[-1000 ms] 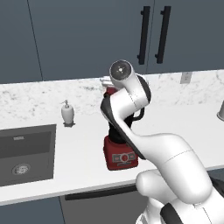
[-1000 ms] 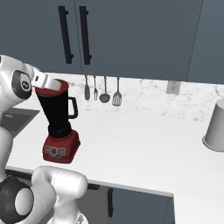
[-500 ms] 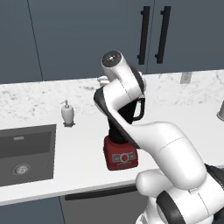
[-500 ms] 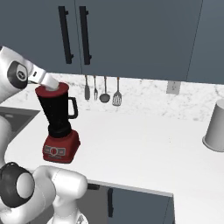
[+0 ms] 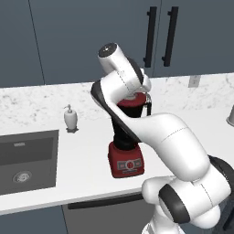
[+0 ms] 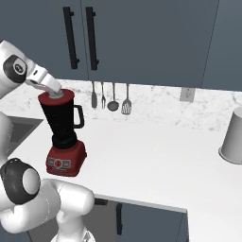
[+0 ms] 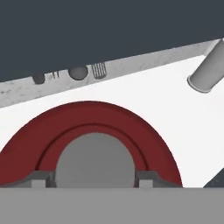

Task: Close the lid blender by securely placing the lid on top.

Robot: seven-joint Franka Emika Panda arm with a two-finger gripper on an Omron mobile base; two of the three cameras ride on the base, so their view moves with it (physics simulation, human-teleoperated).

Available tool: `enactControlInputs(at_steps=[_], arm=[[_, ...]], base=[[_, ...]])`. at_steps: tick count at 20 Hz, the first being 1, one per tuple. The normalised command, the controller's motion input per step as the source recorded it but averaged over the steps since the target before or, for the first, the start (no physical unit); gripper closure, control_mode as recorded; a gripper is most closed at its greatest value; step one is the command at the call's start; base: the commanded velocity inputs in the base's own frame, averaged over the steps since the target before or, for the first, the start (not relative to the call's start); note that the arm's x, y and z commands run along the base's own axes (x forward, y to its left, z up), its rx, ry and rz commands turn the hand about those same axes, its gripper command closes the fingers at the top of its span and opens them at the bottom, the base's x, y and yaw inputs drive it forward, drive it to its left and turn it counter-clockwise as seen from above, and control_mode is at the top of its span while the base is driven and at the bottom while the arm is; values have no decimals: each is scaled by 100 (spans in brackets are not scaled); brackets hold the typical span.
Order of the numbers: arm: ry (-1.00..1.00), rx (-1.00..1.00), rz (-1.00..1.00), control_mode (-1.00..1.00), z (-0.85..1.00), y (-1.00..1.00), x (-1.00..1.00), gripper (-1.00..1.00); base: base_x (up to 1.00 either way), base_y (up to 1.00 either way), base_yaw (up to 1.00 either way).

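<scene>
The blender point(image 6: 62, 124) stands on the white counter, a dark tapered jar with a black side handle on a red base point(image 5: 126, 160). Its red lid point(image 6: 56, 98) lies across the jar's mouth. In the hand view the lid point(image 7: 94, 120) spreads below the camera, its grey knob point(image 7: 95, 159) in the centre. My gripper point(image 7: 94, 179) sits right over the lid, with both fingertips point(image 7: 41, 178) pressed against the knob's sides, shut on it. From the right base view the gripper point(image 6: 55, 91) comes down onto the lid from the left. My own arm hides most of the jar in the left base view.
A white soap dispenser point(image 5: 70, 118) stands left of the blender, beside a sink point(image 5: 28, 161). Utensils point(image 6: 112, 97) hang on the back wall. A grey cylindrical container point(image 6: 233, 136) stands at the far right. Dark upper cabinets hang above the counter.
The arm's upper links have swung further left and the hand has tilted over the jar. The lid and the blender stay where they were.
</scene>
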Motion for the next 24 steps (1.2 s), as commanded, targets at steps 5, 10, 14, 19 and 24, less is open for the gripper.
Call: enactControlInputs(at_steps=[5, 10, 14, 19, 24], arm=[[0, 0, -5, -100, -18, -31, -59, -100], [-3, 0, -4, -100, -19, -34, -77, -100], [-1, 0, -3, -100, -3, -31, -84, -100], [0, 0, -1, -100, 4, -16, -83, -100], [14, 0, 0, -100, 31, 0, -59, -100]], base=[[0, 0, 0], [0, 0, 0], [0, 0, 0], [0, 0, 0], [0, 0, 0]])
